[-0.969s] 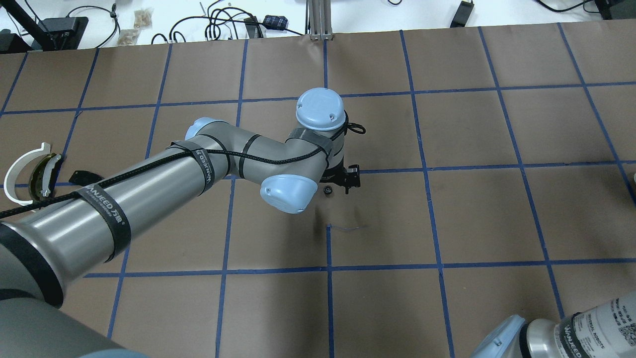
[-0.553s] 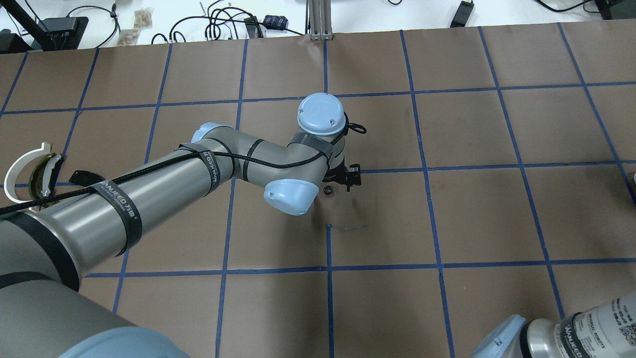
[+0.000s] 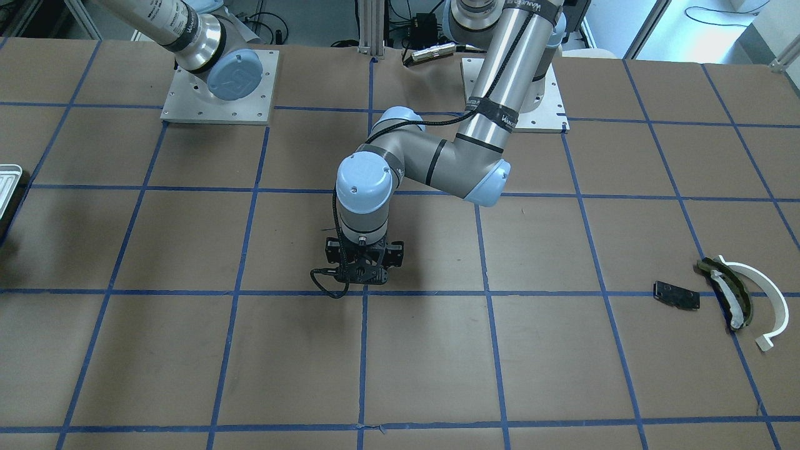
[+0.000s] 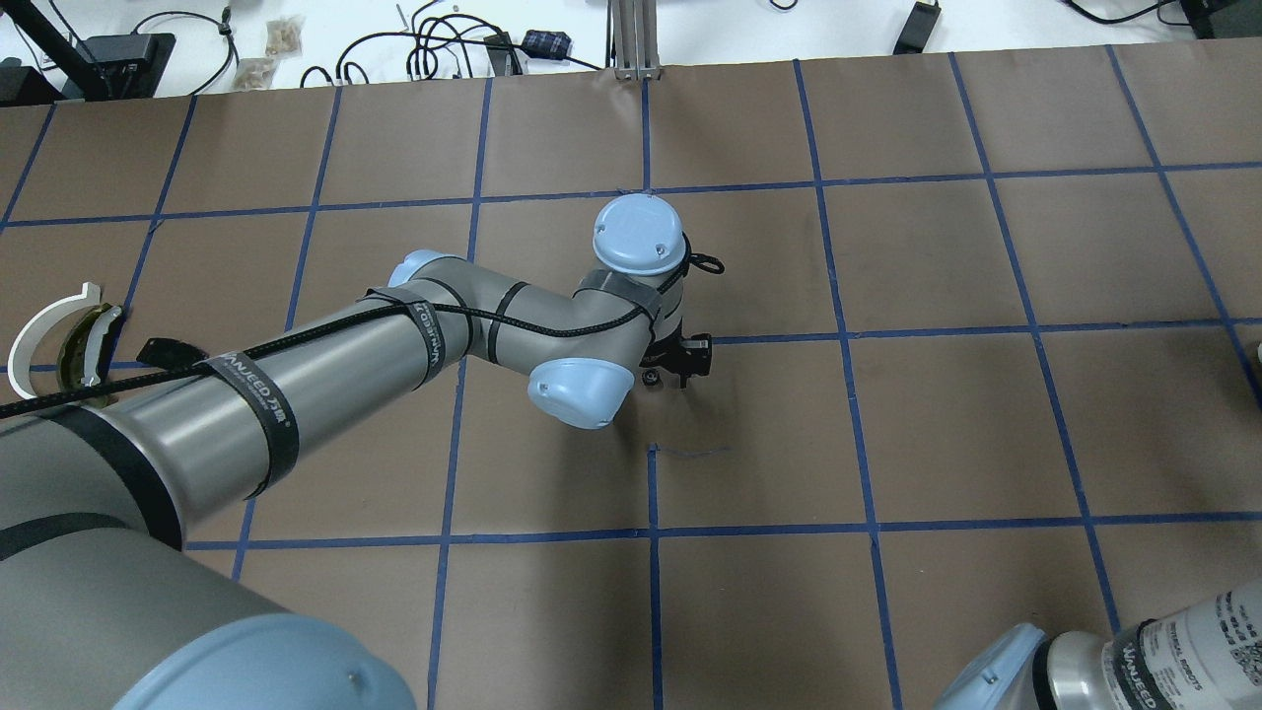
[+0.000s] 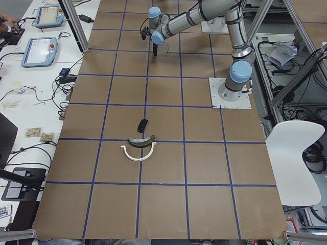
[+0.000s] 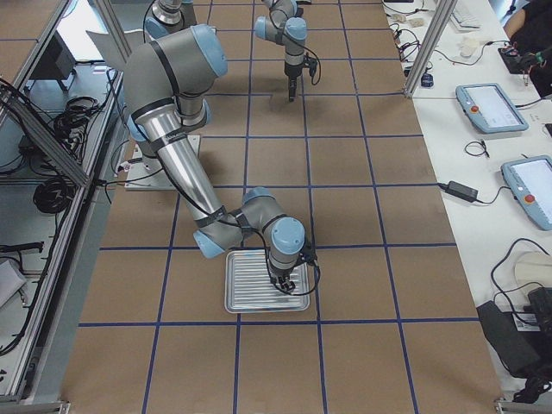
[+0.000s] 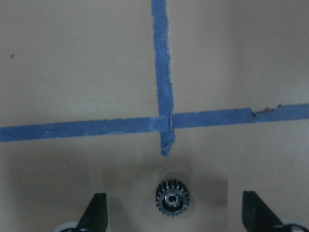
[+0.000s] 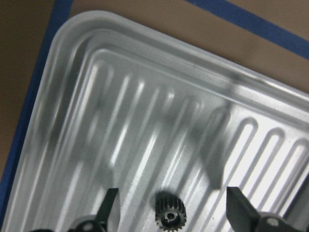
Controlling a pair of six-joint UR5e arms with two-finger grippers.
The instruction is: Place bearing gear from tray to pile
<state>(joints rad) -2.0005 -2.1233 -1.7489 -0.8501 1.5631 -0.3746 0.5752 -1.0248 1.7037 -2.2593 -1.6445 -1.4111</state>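
With left gripper (image 7: 176, 215) spread open, straddles a bearing gear (image 7: 173, 198) lying flat on the brown paper (image 7: 72, 72), well apart from the tray (image 8: 72, 43) and clear of both fingers. With right gripper (image 8: 175, 205) likewise open, hovers over the tray, a second bearing gear (image 8: 169, 213) resting between the fingers on its ribbed floor. Farthest from the tray, shows the pile (image 3: 725, 294): white arc strip (image 3: 772, 300), olive-and-white curved piece (image 3: 728, 290), black plate (image 3: 676, 295).

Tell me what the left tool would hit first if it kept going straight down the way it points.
Probably the table paper: the left tool points straight down with fingers open astride the small gear, so the tips should land either side of it. Its height is unclear.
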